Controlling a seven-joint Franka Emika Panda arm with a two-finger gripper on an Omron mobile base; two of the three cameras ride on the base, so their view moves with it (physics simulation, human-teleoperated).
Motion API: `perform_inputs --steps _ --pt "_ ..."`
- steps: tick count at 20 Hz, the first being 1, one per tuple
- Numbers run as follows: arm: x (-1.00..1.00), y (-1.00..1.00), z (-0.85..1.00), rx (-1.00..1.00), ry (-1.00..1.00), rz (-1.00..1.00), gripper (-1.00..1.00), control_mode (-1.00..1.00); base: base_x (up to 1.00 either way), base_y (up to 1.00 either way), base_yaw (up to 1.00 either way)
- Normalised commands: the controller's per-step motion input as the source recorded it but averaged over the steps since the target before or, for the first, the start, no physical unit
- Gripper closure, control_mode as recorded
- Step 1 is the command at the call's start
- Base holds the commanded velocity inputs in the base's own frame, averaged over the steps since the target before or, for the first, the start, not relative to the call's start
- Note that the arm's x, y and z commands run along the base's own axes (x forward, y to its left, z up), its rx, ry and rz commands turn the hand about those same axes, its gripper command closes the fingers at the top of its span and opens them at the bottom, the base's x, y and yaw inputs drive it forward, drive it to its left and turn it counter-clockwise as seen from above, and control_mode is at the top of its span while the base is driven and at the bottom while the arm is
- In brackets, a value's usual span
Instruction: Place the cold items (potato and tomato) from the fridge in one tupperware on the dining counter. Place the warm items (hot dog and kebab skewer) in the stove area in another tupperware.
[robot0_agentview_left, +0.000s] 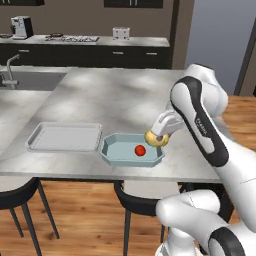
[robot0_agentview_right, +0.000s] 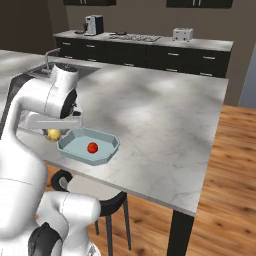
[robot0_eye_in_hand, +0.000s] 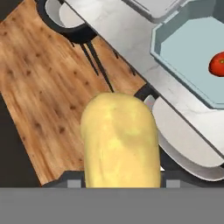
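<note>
My gripper (robot0_agentview_left: 156, 137) is shut on a yellow potato (robot0_agentview_left: 155, 139), which hangs just short of a pale blue tupperware (robot0_agentview_left: 111, 156) near the dining counter's front edge. In the right base view the potato (robot0_agentview_right: 54, 134) sits just off the near-left corner of the tupperware (robot0_agentview_right: 107, 155). A red tomato (robot0_agentview_left: 140, 150) lies inside that container, also seen as the tomato (robot0_agentview_right: 92, 147). The hand view has the potato (robot0_eye_in_hand: 120, 140) large in front, with the tomato (robot0_eye_in_hand: 217, 64) and tupperware (robot0_eye_in_hand: 188, 48) at the upper right. A second, grey tupperware (robot0_agentview_left: 64, 137) lies empty to the left. The hot dog and kebab skewer are out of view.
Dark stools (robot0_agentview_left: 135, 202) stand under the counter's front edge, with wooden floor (robot0_eye_in_hand: 43, 87) below. A sink with faucet (robot0_agentview_left: 10, 70) is set in the counter at the far left. On the back counter are a stove (robot0_agentview_left: 72, 38), a coffee machine (robot0_agentview_left: 21, 27) and a toaster (robot0_agentview_left: 121, 33).
</note>
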Motion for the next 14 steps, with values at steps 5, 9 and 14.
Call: perform_inputs --steps 5,9,14 --pt "0.80 0.11 -0.73 -0.19 0.17 0.52 1.00 -1.00 0.00 0.00 0.00" --pt "0.74 0.07 -0.58 -0.09 -0.06 0.38 1.00 -1.00 0.00 0.00 0.00" --pt "0.84 0.12 -0.47 0.00 -0.01 0.23 1.00 -1.00 0.00 0.00 0.00"
